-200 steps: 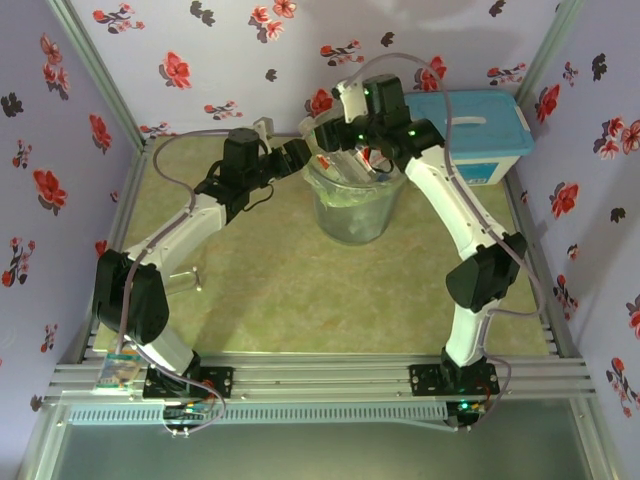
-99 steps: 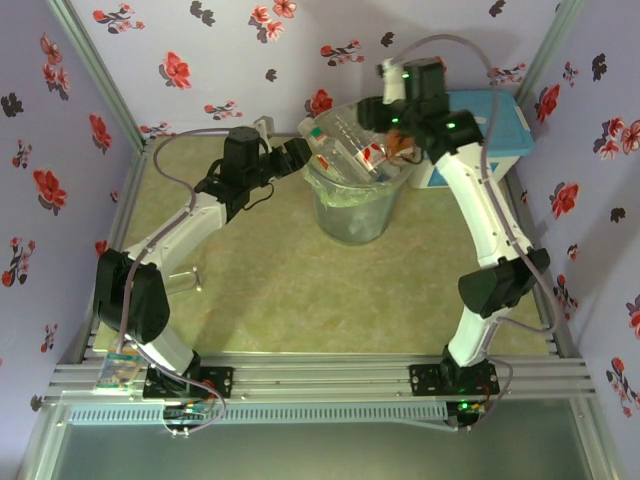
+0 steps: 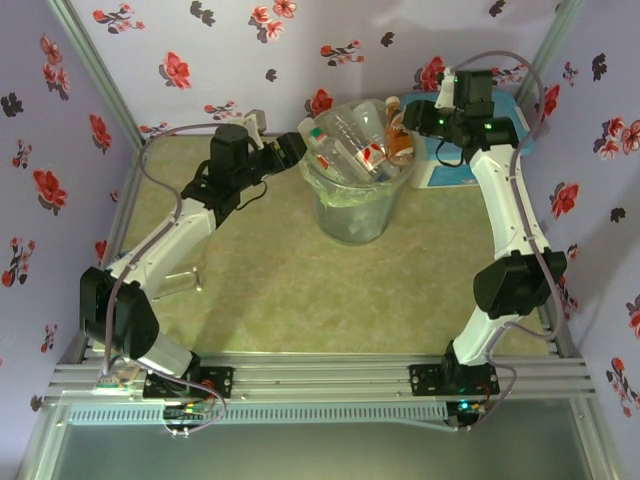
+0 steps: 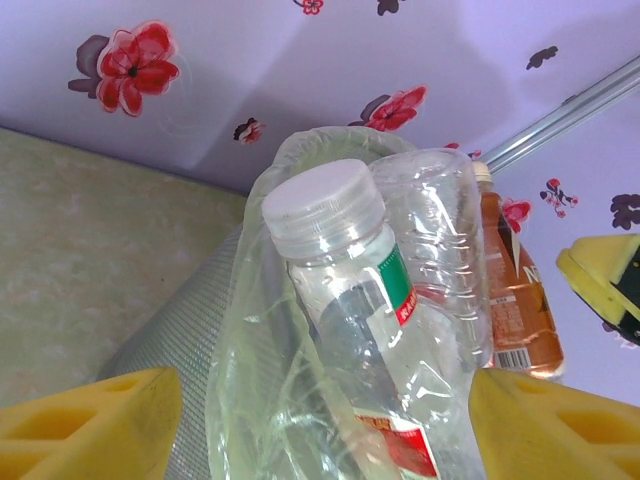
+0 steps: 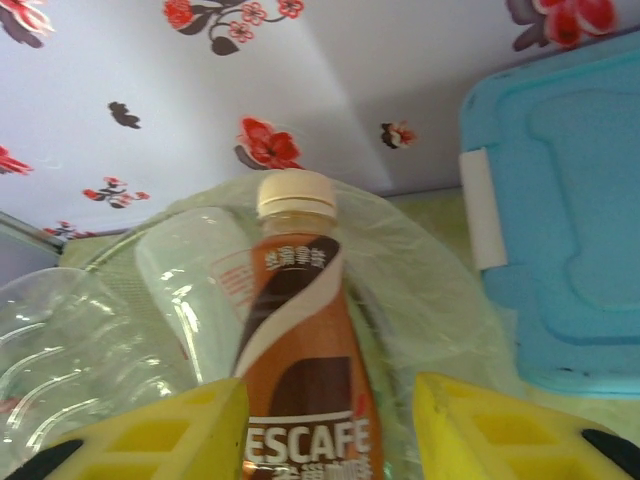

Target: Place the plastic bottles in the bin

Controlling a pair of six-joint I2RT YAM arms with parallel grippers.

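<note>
Clear glossy plastic bottles [image 4: 340, 290]; crinkly thin plastic bag [image 4: 240, 400]; matt ribbed grey bin [image 4: 170, 340]; smooth blue plastic lid [image 5: 570, 230].

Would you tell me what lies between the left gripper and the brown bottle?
A white-capped clear bottle and a second clear bottle, in the bin, stand between the left gripper and the brown bottle; the left wrist view shows it.

Blue-lidded white box [image 5: 560, 230] near floral wall [image 3: 250, 40]
</note>
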